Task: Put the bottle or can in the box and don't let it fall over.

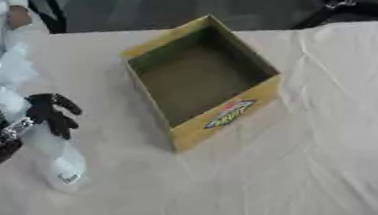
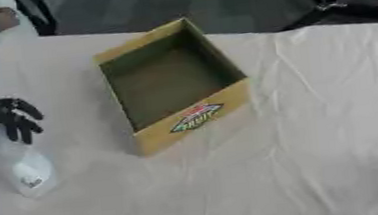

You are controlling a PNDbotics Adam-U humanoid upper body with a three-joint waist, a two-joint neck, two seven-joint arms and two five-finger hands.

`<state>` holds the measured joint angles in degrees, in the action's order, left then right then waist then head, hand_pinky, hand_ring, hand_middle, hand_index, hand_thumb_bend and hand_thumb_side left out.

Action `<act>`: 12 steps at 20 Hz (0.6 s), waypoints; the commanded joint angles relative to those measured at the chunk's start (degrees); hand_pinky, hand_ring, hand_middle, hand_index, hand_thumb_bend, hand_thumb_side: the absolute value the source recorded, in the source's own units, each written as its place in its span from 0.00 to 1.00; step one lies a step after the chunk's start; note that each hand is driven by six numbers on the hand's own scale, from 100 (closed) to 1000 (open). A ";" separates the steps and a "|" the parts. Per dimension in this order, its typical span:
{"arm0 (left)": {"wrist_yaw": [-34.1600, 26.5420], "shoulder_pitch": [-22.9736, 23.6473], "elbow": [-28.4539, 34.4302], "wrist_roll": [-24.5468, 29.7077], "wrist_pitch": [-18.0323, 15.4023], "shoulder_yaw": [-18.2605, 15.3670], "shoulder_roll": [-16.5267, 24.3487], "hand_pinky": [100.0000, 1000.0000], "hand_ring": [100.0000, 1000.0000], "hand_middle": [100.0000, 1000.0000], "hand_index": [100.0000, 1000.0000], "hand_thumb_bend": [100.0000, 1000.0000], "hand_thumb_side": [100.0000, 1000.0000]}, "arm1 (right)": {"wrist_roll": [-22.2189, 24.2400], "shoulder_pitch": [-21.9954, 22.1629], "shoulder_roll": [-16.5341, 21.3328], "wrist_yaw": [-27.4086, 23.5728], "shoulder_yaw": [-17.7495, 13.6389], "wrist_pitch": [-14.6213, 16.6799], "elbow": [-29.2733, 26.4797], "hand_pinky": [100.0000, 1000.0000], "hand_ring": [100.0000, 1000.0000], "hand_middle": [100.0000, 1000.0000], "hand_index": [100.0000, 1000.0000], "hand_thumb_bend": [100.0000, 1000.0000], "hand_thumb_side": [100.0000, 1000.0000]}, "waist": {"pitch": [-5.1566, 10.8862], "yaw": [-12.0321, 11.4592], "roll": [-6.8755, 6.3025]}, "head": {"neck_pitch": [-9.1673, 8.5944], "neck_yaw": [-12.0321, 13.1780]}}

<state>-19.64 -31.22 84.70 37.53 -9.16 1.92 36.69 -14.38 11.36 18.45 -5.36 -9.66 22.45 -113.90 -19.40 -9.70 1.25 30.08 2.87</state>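
So the left hand (image 1: 51, 114) is over at the left edge of the counter (image 1: 321, 156), black fingers (image 1: 64, 123) curled down around a clear plastic bottle (image 1: 55, 153), gripping it somewhere near the middle. The bottle is pretty much see-through and blurry, so its outline is hard to follow; it looks stretched out at a slant, with what seems to be its lower end, carrying a small pale label or cap, down near the cloth in front of the hand. Can't honestly tell if that end is touching the counter or just above it. The arm behind the hand runs off the left side of the frame, so most of it is cut off. The yellow cardboard box (image 1: 229, 118) sits open-topped in the middle of the counter, well apart from the bottle to its left, turned at an angle with a colourful logo on the near wall. Its inside looks dark and greenish with nothing visible in it. The counter is covered in a wrinkly off-white cloth. The right hand doesn't show up in either view.
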 commanded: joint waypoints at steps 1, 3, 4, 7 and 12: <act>-0.35 -0.29 -0.43 -0.28 0.34 0.23 0.67 0.64 0.32 0.57 0.11 0.07 0.71 | 0.16 -0.04 1.17 -0.40 -0.44 0.21 -0.69 0.92 1.00 1.00 0.90 0.00 0.52 | 0.66 0.00 -0.06 | -0.63 0.04; -0.88 -0.35 -0.58 -0.72 0.35 0.18 0.68 0.64 0.31 0.56 0.10 0.07 0.70 | 0.17 -0.04 1.20 -0.48 -0.46 0.21 -0.69 0.92 1.00 1.00 0.90 0.00 0.52 | 0.68 -0.01 -0.10 | -0.68 0.02; -1.11 -0.40 -0.67 -0.97 0.41 0.19 0.70 0.64 0.31 0.56 0.10 0.06 0.70 | 0.19 -0.05 1.22 -0.51 -0.46 0.20 -0.69 0.92 1.00 1.00 0.90 0.00 0.52 | 0.68 0.00 -0.11 | -0.68 0.01; -1.49 -0.49 -0.70 -1.46 0.46 0.29 0.67 0.64 0.30 0.54 0.09 0.04 0.68 | 0.24 -0.07 1.23 -0.61 -0.47 0.19 -0.69 0.92 1.00 1.00 0.90 0.00 0.52 | 0.69 0.02 -0.12 | -0.68 0.00; -2.47 -0.58 -0.93 -2.82 0.16 0.37 0.41 0.61 0.27 0.52 0.07 0.00 0.64 | 0.29 -0.14 1.16 -0.71 -0.47 0.16 -0.69 0.92 1.00 1.00 0.90 0.00 0.52 | 0.63 0.04 -0.07 | -0.63 -0.05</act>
<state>-21.93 -31.37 83.89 35.15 -9.01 2.25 36.29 -14.33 11.18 18.45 -5.83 -9.66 22.44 -113.90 -19.40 -9.65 1.22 30.03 2.87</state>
